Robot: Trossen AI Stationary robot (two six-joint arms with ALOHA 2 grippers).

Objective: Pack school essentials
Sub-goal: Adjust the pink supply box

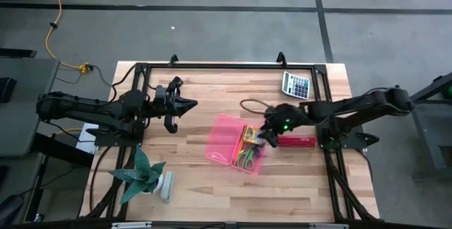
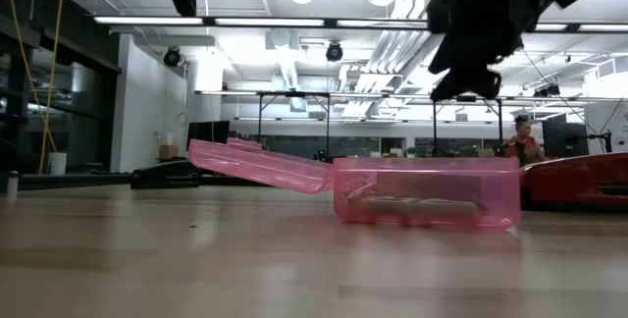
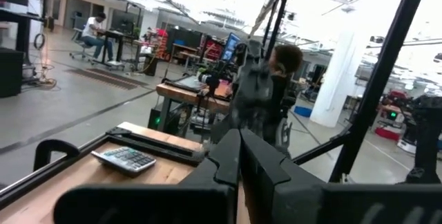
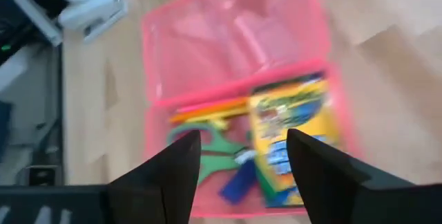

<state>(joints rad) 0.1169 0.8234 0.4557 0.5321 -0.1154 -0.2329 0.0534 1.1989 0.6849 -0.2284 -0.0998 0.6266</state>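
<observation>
The right gripper (image 4: 242,165), fingers spread apart and empty, hovers directly above the open translucent pink plastic case (image 4: 235,58), inside which lie the yellow-green crayon box (image 4: 293,134), green-handled scissors (image 4: 221,144) and thin orange pencils (image 4: 207,108), while the closed left gripper (image 1: 185,104) waits well apart.

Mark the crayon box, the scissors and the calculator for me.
crayon box (image 4: 290,137), right wrist view, middle of its printed front.
scissors (image 4: 222,143), right wrist view, green handle loop.
calculator (image 1: 296,85), high view, centre of its keypad.

One pink case (image 1: 229,143), one crayon box (image 4: 290,137), one pair of scissors (image 4: 214,151), one calculator (image 1: 296,85), one red box (image 1: 296,141), one plant (image 1: 141,175).
</observation>
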